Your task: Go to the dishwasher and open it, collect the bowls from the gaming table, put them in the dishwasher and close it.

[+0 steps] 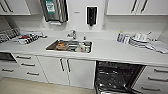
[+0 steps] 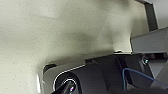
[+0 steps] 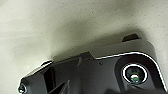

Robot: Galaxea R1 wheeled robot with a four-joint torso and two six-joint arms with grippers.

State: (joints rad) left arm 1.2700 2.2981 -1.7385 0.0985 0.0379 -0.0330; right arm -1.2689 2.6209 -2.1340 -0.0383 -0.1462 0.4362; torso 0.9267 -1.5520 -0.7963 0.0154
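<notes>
The dishwasher (image 1: 117, 77) stands open under the counter (image 1: 107, 51), racks showing. Dishes lie in the sink (image 1: 70, 46). Whether either end effector is wide or narrow, I cannot tell.

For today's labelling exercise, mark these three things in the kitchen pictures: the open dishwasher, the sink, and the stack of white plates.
dishwasher (image 1: 113, 75): head view, on its dark interior with racks.
sink (image 1: 70, 45): head view, on the steel basin.
stack of white plates (image 1: 137, 41): head view, on the plates' rims.

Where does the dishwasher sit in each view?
Head: dishwasher at lower right, under the counter, door open.
Left wrist: pale floor behind the robot's dark plate.
Right wrist: the same floor and plate.
Shared landmark: the pale floor, lower left in the head view.
</notes>
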